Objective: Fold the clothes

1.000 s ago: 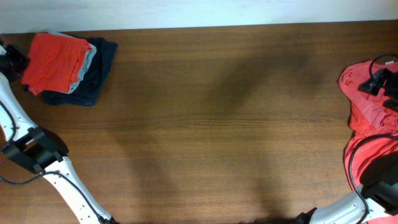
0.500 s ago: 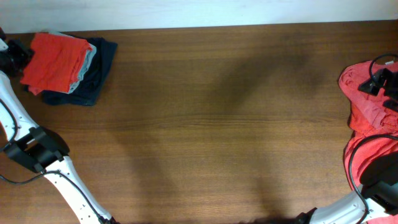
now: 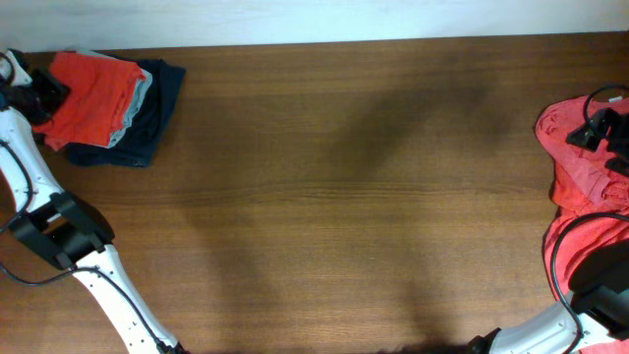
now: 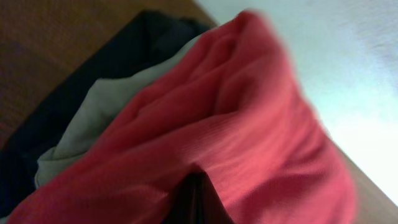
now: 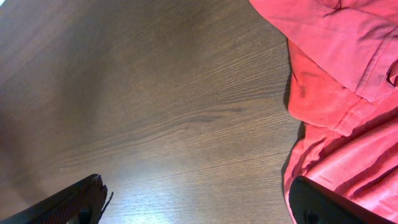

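Soft, limp red shirts (image 3: pixel 580 172) heaped beside spread, empty right fingers (image 5: pixel 74 202); best pinched at a hem. Left fingers (image 4: pixel 196 199) clenched against folded shirt (image 3: pixel 93 93)

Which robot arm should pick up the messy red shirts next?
Right. The right gripper hangs open at the crumpled orange-red T-shirts on the table edge. The left gripper is shut, far across at the folded stack.
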